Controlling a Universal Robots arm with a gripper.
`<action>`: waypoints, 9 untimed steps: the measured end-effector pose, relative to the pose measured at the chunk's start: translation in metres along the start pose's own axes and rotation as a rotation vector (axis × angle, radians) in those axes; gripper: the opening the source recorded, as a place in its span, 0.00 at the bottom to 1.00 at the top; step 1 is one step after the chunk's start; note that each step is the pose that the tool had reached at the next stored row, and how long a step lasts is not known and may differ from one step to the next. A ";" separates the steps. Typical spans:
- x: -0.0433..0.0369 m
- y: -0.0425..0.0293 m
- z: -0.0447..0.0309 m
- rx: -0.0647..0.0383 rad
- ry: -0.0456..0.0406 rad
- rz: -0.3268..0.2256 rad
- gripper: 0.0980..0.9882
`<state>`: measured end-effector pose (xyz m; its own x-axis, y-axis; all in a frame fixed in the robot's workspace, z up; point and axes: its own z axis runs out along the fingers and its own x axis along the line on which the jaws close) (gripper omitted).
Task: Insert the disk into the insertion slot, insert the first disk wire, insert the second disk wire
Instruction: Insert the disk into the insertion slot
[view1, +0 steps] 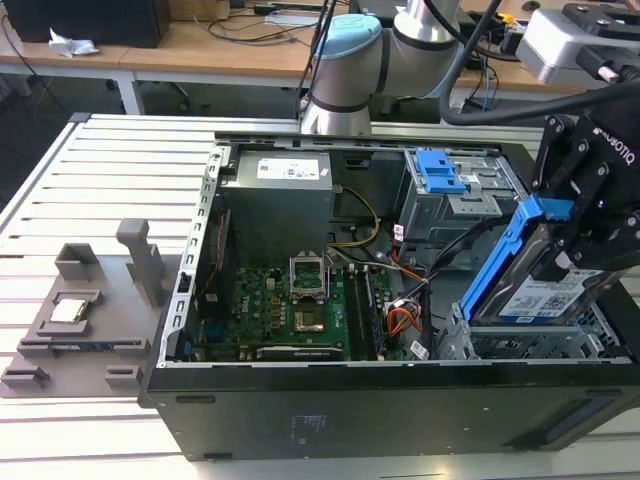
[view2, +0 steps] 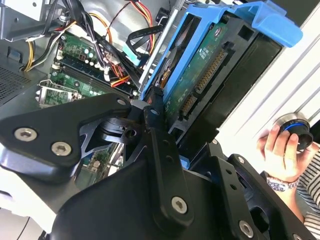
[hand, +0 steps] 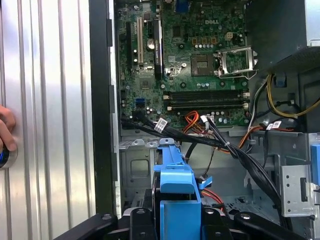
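The hand (view1: 570, 255) is clamped on the disk (view1: 545, 298), holding it tilted just above the insertion slot (view1: 520, 345) at the near end of the computer case (view1: 300, 420), on the exterior view's right; stiff, fairly heavy and probably shock-sensitive, it seems best gripped by its blue frame's edges.

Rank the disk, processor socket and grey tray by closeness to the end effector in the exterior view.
1. The disk, held in the end effector, exterior view's right.
2. Processor socket, middle of the case.
3. Grey tray, exterior view's left.
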<state>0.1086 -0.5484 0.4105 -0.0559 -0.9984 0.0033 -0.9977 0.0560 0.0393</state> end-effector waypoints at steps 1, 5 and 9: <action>0.0000 0.0000 0.0004 0.000 0.0000 0.000 0.30; 0.0000 -0.0001 0.0027 0.000 -0.0001 0.000 0.30; 0.0000 -0.0002 0.0059 0.000 0.0000 0.000 0.30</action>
<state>0.1086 -0.5485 0.4045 -0.0560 -0.9984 0.0033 -0.9977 0.0560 0.0393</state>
